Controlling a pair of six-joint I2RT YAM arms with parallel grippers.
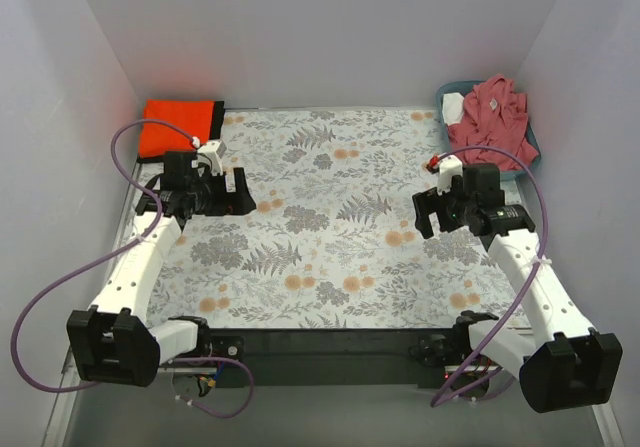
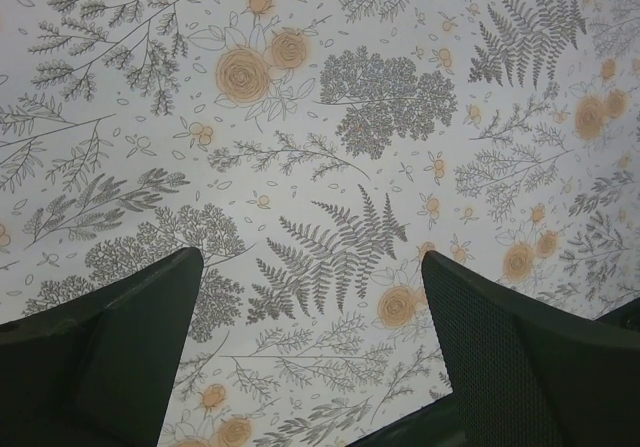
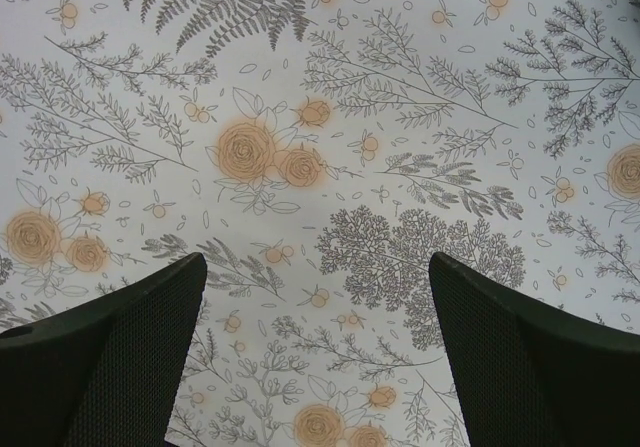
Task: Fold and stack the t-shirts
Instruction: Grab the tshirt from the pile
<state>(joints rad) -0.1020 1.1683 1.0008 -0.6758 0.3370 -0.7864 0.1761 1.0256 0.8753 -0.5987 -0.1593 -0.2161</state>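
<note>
A bright orange t-shirt (image 1: pixel 180 127), folded square, lies at the table's far left corner; a dark edge shows along its right side. A dusty rose-red t-shirt (image 1: pixel 490 112) sits crumpled in the teal basket (image 1: pixel 530 147) at the far right. My left gripper (image 1: pixel 242 195) hovers over the left of the table, just in front of the orange shirt, open with nothing between its fingers (image 2: pixel 130 337). On the right, in front of the basket, my right gripper (image 1: pixel 428 212) is likewise open and empty. Both wrist views show only the patterned cloth between the fingers (image 3: pixel 520 347).
A floral-print tablecloth (image 1: pixel 330 217) covers the table. White walls close in the left, back and right sides. Purple cables (image 1: pixel 125 162) loop beside each arm. A white piece of cloth (image 1: pixel 452 105) shows at the basket's left edge.
</note>
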